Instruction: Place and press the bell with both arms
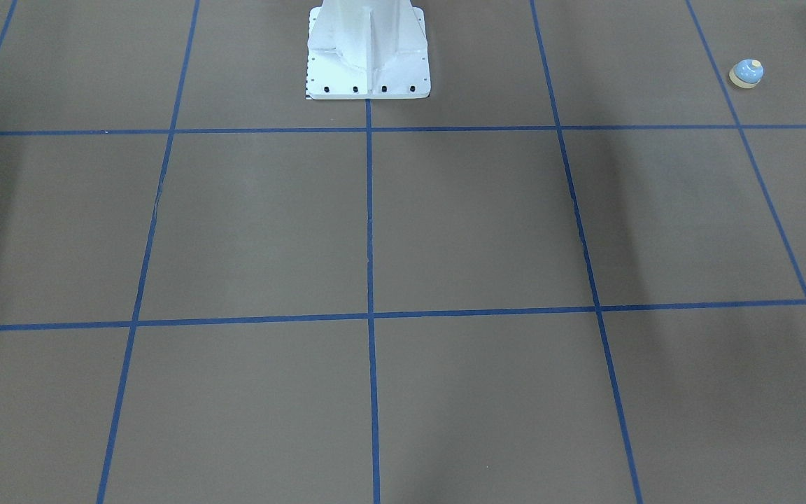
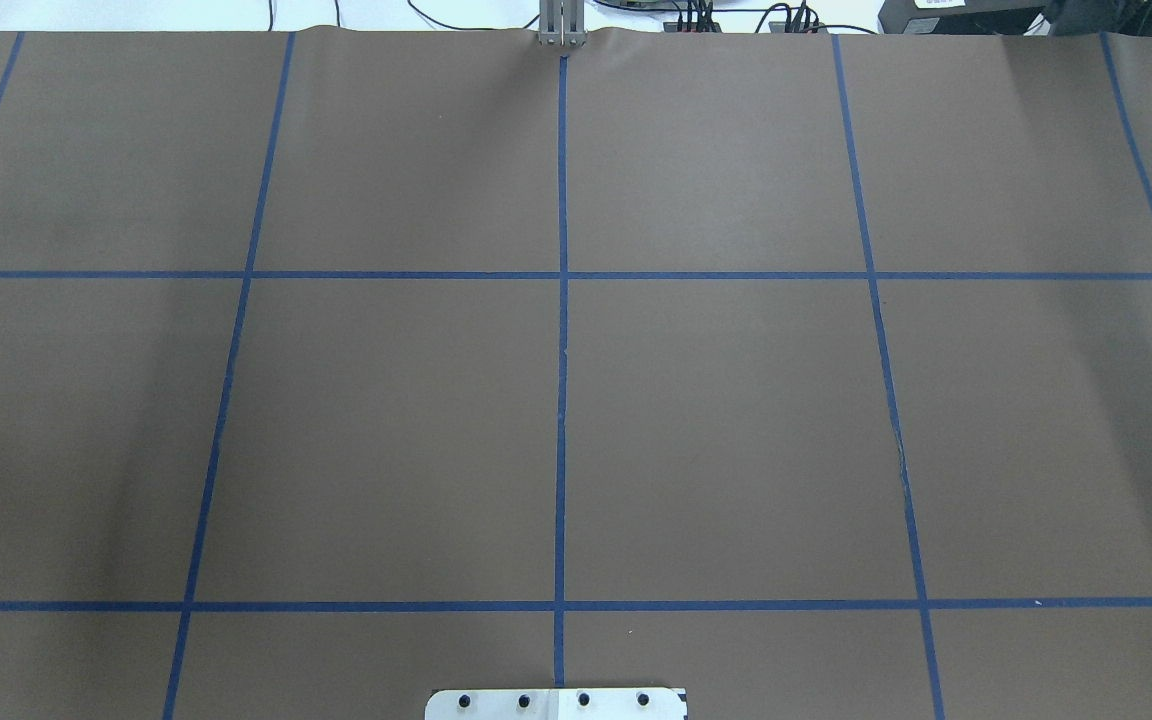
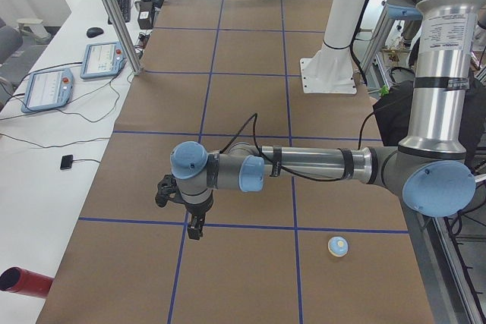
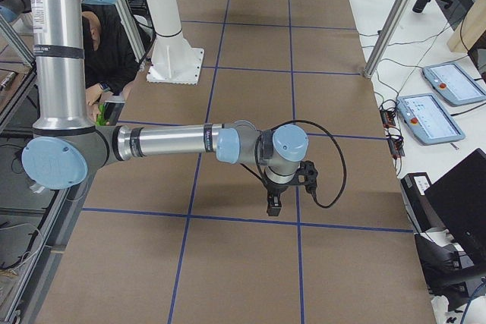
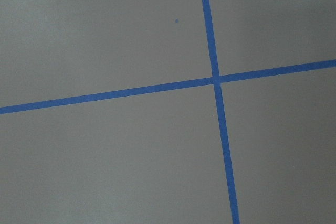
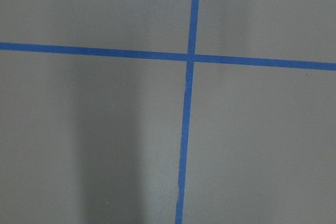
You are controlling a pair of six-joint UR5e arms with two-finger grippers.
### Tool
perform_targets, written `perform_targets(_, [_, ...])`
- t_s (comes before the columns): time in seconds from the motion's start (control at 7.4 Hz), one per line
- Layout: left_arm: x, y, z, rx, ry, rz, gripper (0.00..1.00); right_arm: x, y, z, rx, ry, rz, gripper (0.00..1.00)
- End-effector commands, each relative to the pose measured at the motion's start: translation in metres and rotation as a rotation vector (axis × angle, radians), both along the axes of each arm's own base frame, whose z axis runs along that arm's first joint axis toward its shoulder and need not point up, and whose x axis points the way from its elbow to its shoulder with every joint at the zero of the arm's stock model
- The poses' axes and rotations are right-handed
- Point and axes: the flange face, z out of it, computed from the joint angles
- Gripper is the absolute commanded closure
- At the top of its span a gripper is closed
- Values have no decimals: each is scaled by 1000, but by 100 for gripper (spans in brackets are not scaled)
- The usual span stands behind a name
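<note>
Item: bell (image 1: 746, 73), small light-blue dome with cream button and beige base ring. It stands upright and alone on the brown, blue-taped surface (image 2: 386, 430), far out on the robot's left and close to the robot-side edge, level with the white pedestal (image 1: 368, 56). Left arm (image 3: 311, 163): stretched out low over the surface, its jaws pointing down above a tape crossing, well apart from the bell and holding nothing. How far open they are cannot be told from the side view. Right arm (image 4: 175, 142): in a matching pose at the opposite end, jaws likewise empty, opening not readable, and very far from the bell. Hazards, as judged: the bell lies nearer the left arm's elbow than its jaws, so folding back to reach it could sweep the forearm into it. A smooth dome may slip from a pinch or skid toward the edge. Both arms meeting at one spot risks contact between them. An off-centre press could tip or shove the bell.
</note>
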Motion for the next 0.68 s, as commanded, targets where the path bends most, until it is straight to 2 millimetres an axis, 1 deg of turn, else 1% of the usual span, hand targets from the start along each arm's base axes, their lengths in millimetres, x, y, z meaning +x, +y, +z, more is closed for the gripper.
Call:
perform_targets(0.0, [0, 0, -1, 4, -2, 4, 0, 0, 0, 0, -1, -3, 1, 0])
perform_targets(0.14, [0, 0, -1, 6, -2, 6, 0, 0, 0, -1, -1, -5, 1, 0])
perform_targets(0.27, [-1, 0, -7, 17, -8, 4, 0, 0, -1, -1, 1, -5, 1, 0])
perform_targets(0.41, [-1, -3, -19, 28, -12, 4, 0, 0, -3, -4, 7, -4, 1, 0])
perform_targets(0.54, [0, -3, -36, 12, -15, 6, 0, 0, -6, -6, 12, -2, 1, 0])
